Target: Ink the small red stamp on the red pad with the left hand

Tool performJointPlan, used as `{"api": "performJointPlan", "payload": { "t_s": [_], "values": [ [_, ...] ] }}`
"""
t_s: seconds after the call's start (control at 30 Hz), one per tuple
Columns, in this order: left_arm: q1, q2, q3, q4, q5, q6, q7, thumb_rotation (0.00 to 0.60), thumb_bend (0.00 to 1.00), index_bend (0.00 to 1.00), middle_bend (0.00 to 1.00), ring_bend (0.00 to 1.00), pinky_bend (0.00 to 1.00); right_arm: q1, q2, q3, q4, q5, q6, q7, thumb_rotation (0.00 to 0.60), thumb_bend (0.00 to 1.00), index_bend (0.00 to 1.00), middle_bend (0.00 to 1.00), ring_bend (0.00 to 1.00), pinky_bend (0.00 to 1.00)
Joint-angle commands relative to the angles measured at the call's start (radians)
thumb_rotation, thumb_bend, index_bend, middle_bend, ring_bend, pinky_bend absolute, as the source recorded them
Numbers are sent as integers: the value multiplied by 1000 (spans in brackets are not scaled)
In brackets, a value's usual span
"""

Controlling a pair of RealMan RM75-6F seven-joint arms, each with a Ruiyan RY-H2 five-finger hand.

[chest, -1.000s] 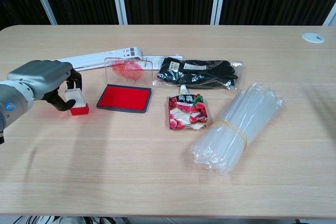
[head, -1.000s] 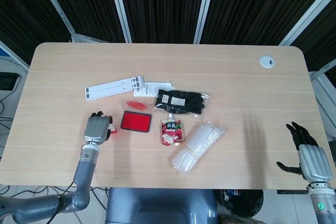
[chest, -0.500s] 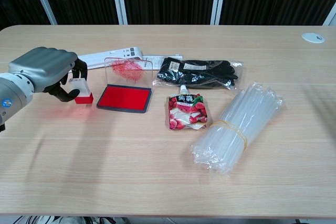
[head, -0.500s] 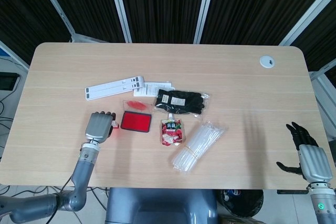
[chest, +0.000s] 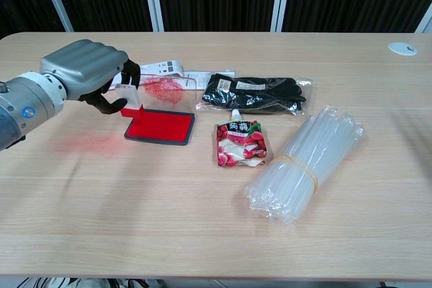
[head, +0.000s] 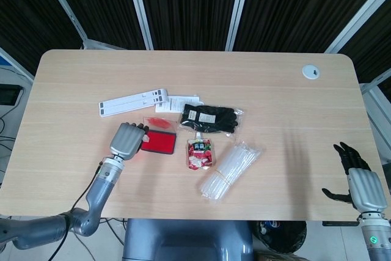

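My left hand [chest: 88,72] [head: 126,140] grips the small red stamp [chest: 131,104], a white block with a red base, lifted off the table. The stamp hangs over the left edge of the red ink pad [chest: 160,127] [head: 160,142], whose clear lid [chest: 164,89] stands open behind it. In the head view the hand hides part of the stamp. My right hand [head: 359,183] rests open at the table's front right corner, far from the pad, with nothing in it.
Behind the pad lie a white folding stand [head: 134,101] and a paper slip [head: 184,102]. Black gloves in a bag [chest: 255,94], a lychee jelly pouch [chest: 240,142] and a bundle of clear straws [chest: 304,160] lie right of the pad. A grommet [head: 311,71] sits far right.
My left hand has lifted the stamp off the table and carried it rightward and away, from beside the pad to over its left edge. The right hand has not moved.
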Motion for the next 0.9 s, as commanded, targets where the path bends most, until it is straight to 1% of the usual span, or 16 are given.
{"api": "performJointPlan", "payload": {
  "t_s": [0.03,0.33,0.5,0.9],
  "values": [
    [-21,-8,-10,19,0,-28,-5,600,527,729,734,562,647,0,0,1,-1,1,-1,1,600,191,0,0,0,185],
    [-55,-58,-26,83,-21,-75,-2,600,527,729,734,562,647,2,2,2,-4,7,-6,3,600,191,0,0,0,185],
    [-63,-90,-24,119,-39,-93,8,600,527,729,734,562,647,4,4,2,-9,11,-11,4,600,191,0,0,0,185],
    [-70,-133,-15,184,-40,-109,3,600,527,731,737,564,648,6,7,4,-15,15,-16,7,600,191,0,0,0,185]
  ]
}}
